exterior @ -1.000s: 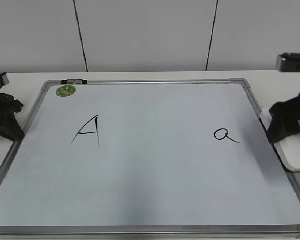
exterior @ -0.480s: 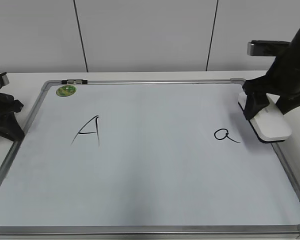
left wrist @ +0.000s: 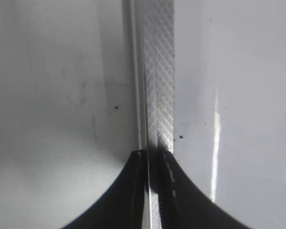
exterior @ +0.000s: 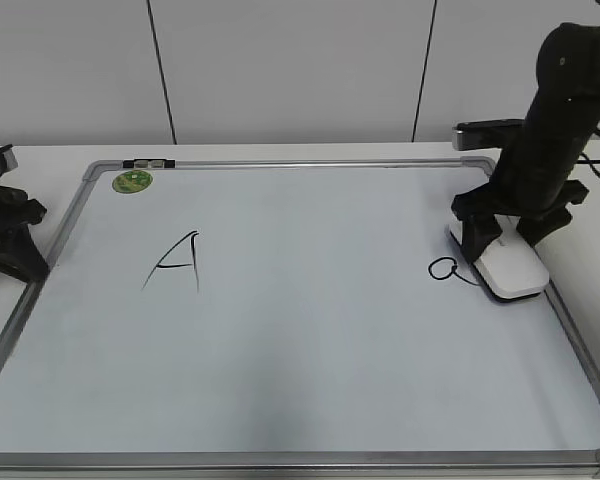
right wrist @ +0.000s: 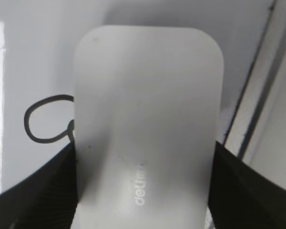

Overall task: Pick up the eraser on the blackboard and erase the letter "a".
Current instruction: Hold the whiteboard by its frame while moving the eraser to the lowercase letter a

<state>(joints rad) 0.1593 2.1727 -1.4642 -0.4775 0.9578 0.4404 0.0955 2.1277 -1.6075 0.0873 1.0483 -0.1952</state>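
Eraser (exterior: pixel 512 270): white block, lying flat on the blackboard (exterior: pixel 310 340) near its right frame, covering the tail of the letter "a" (exterior: pixel 443 269). We hold it in the right gripper (exterior: pixel 500 226), jaws closed against its two long sides. Left gripper (left wrist: pixel 152 191): jaws together, holding nothing, over the board's left frame. Capital "A" (exterior: pixel 176 262): intact, well left.

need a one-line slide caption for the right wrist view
Right gripper clamps the white eraser flat over the tail of the handwritten "a" on the blackboard.
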